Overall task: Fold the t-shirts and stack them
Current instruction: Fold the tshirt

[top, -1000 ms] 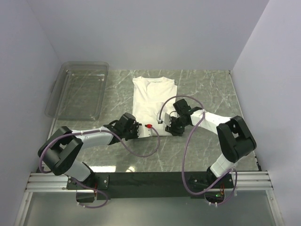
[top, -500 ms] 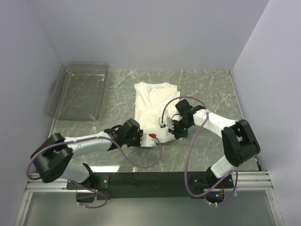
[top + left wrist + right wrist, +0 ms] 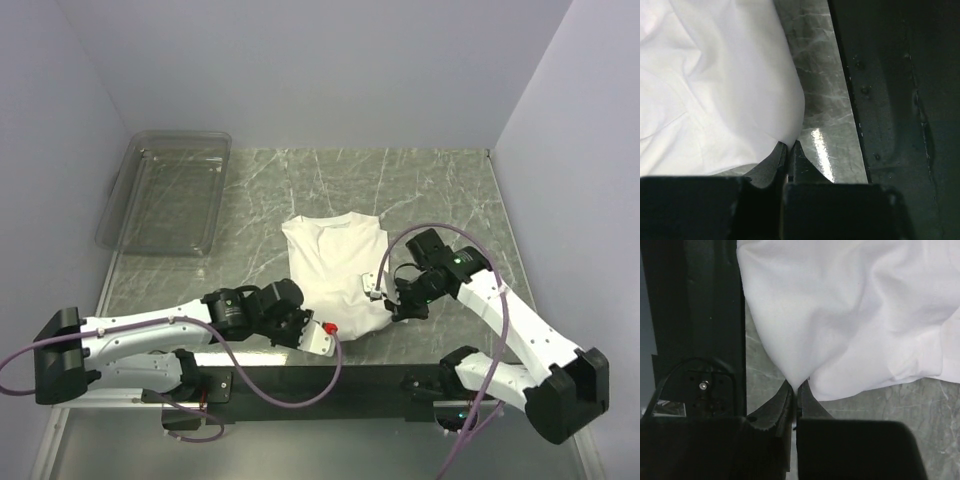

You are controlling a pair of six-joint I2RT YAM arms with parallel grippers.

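A white t-shirt (image 3: 335,265) lies folded lengthwise on the grey marble table, collar end away from the arms, with only plain white cloth showing. My left gripper (image 3: 312,326) is shut on its near left corner. In the left wrist view the fingertips (image 3: 789,146) pinch the cloth (image 3: 715,85) well above the tabletop. My right gripper (image 3: 386,304) is shut on the near right corner. The right wrist view shows the cloth (image 3: 840,305) drawn to a point between the closed jaws (image 3: 797,385).
A clear plastic bin (image 3: 165,190) sits at the back left of the table. The black mounting rail (image 3: 330,380) runs along the near edge, close to both grippers, and shows as a dark strip (image 3: 895,100) (image 3: 695,300) in the wrist views. White walls enclose the table.
Both grippers have closed on the t-shirt's near corners and drawn back toward the near edge. The t-shirt has slid with them, away from the back of the table.
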